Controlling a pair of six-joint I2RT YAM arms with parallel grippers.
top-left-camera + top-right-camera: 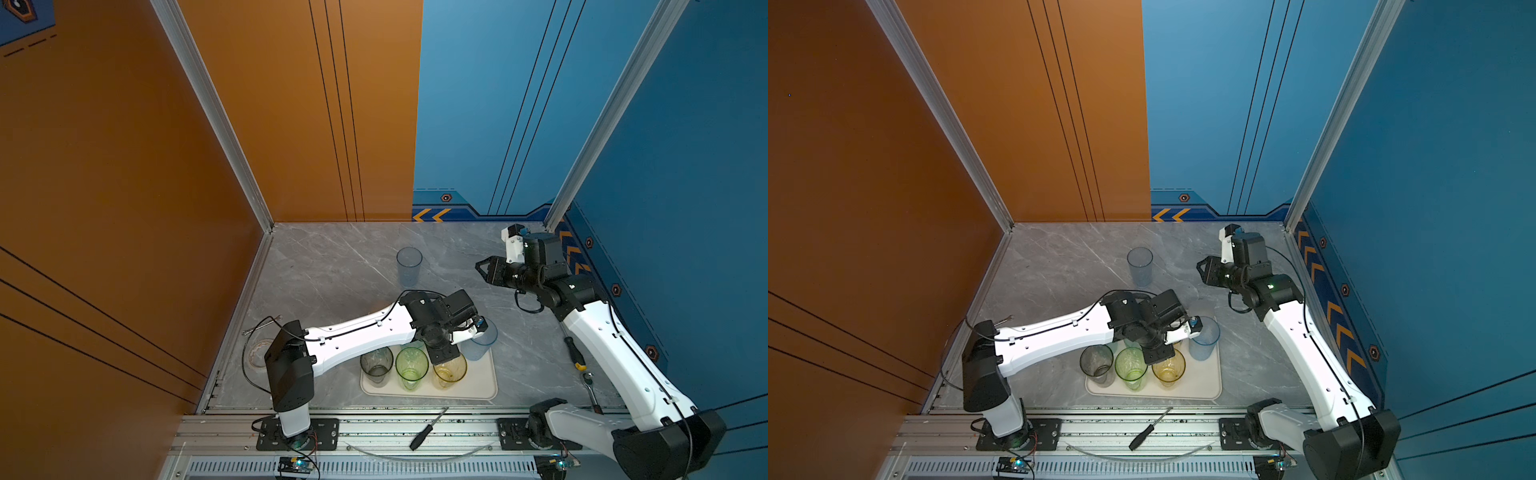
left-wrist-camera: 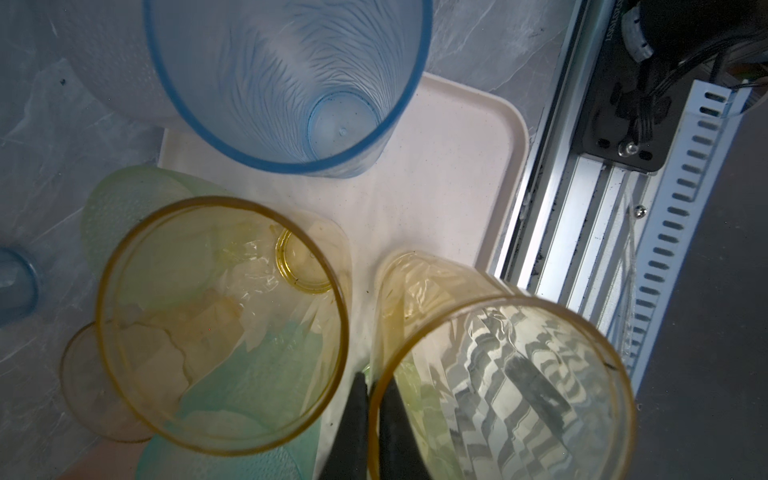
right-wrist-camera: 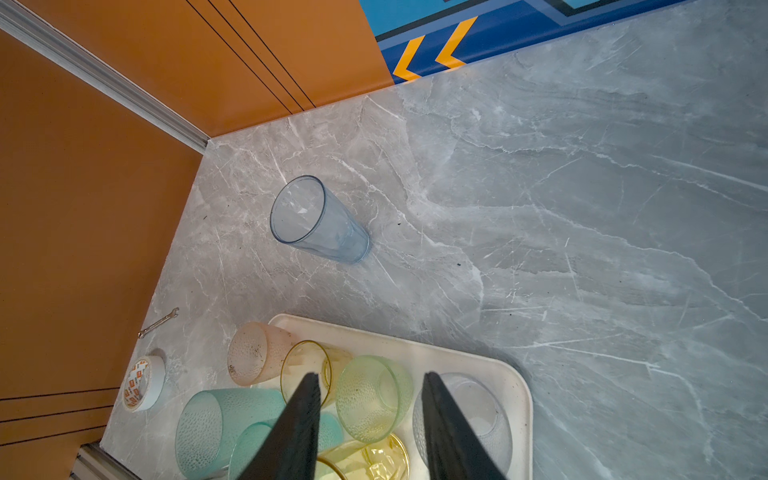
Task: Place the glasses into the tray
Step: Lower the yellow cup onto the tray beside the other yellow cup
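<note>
While left gripper (image 2: 372, 376) pinches rim wall of yellow glass (image 2: 498, 386), one finger outside and one inside, glass stands upright in front row of tray (image 2: 457, 174); second yellow glass (image 2: 220, 324) just beside it; tall blue glass (image 2: 286, 83) at tray's far right corner; green glass (image 1: 411, 365) and grey glass (image 1: 376, 363) in same front row, to left; right gripper (image 3: 370, 376) spread, empty, aloft; pale-blue glass (image 3: 318, 220) upright on tabletop (image 3: 582, 208), well apart from tray.
</note>
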